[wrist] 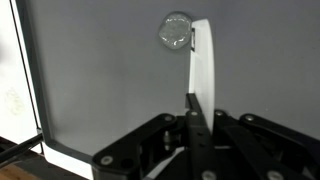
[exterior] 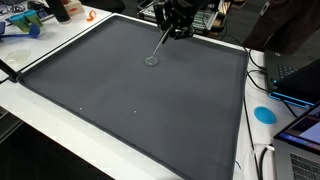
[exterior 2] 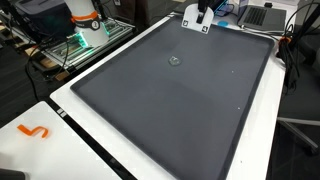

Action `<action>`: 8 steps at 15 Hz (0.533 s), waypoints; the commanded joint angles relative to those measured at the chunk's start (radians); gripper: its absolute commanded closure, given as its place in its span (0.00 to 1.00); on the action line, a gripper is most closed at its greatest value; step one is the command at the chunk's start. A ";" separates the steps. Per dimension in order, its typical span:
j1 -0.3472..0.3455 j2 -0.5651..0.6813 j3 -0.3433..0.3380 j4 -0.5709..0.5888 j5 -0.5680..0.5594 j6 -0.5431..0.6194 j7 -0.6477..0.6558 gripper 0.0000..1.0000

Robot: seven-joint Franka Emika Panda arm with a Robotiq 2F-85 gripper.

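The gripper [wrist: 190, 108] is clamping a broad flat white plate [wrist: 201, 60]. In the wrist view the two black fingers are pressing on the plate from either side, and no gap is showing between them and it. The plate is projecting straight out ahead of the jaws. Its far end is in the air, well away from a small round clear piece [wrist: 175, 30], which is resting on the grey mat [wrist: 100, 70]. The plate's tip and the round clear piece are not touching.

In an exterior view the gripper [exterior: 178, 28] is hanging over one edge of the grey mat [exterior: 120, 100]. Here the white plate [exterior: 162, 45] is appearing as a thin line slanting down from the jaws towards the round clear piece [exterior: 152, 60]. The wrist view is not showing this slant. In an exterior view the white plate is showing face-on and is plain to see. The round clear piece [exterior 2: 175, 61] is appearing alone on the mat, ahead of the jaws.

A blue disc [exterior: 264, 113] is lying on the white table [exterior: 40, 120], off the mat and well to one side of the jaws. An orange S-shaped piece [exterior 2: 35, 131] is lying well away from the jaws, past the mat's opposite end. A laptop [exterior 2: 262, 14] is standing near the gripper, behind the jaws, and its screen is too small to read.
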 commanded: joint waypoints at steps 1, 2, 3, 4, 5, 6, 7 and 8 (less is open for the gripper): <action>0.011 0.019 -0.025 0.033 0.026 -0.010 -0.041 0.99; 0.008 0.019 -0.028 0.035 0.033 -0.005 -0.052 0.99; 0.005 0.019 -0.030 0.037 0.039 -0.002 -0.065 0.99; 0.001 0.018 -0.032 0.036 0.048 0.004 -0.077 0.99; -0.003 0.017 -0.034 0.036 0.059 0.010 -0.090 0.99; -0.008 0.016 -0.035 0.035 0.074 0.017 -0.105 0.99; -0.012 0.015 -0.037 0.036 0.090 0.022 -0.120 0.99; -0.017 0.013 -0.040 0.035 0.108 0.028 -0.134 0.99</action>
